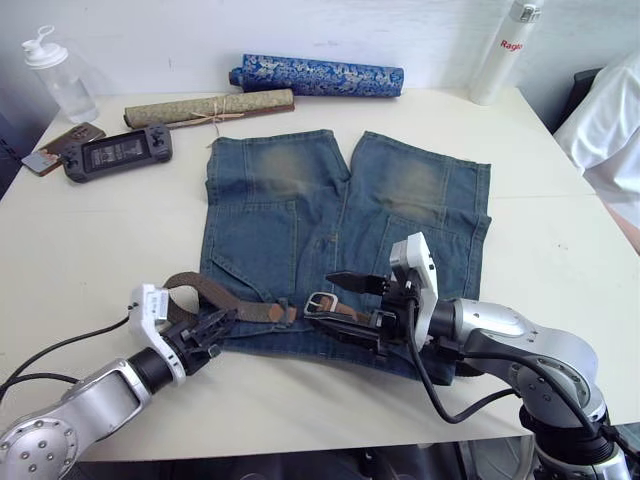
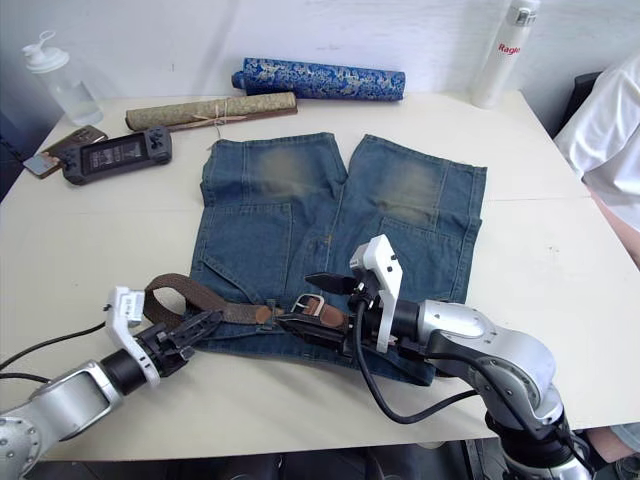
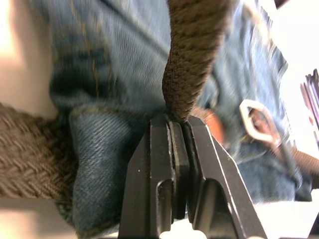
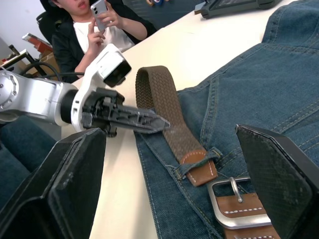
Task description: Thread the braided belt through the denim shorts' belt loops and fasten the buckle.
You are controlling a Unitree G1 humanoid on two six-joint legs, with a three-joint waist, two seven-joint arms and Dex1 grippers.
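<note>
Two hands on this one, both down at the waistband edge of the denim shorts (image 1: pixel 340 235), which lie flat on the white table (image 1: pixel 120 240) with the legs pointing away. The left hand (image 1: pixel 215 325) is clenched on the braided belt (image 1: pixel 200 290), pinching the woven strap right where it curls up in a loop off the corner of the shorts. The right hand (image 1: pixel 350 300) is released, fingers spread wide either side of the buckle (image 1: pixel 322 303), not touching it.

The tan leather tip (image 4: pixel 203 172) has gone through a belt loop (image 4: pixel 197 158) and sits just short of the buckle, so my guess is fastening comes next.

Handling-wise: the strap is a soft, floppy weave, grippy texture, and will sag and twist if held far from the end. The tip looks smooth and stiffer, so that's the spot I'd grab to feed it. The buckle is a hard silver rectangle with a prong, probably slippery. Denim is heavy-ish and should stay put.
</note>
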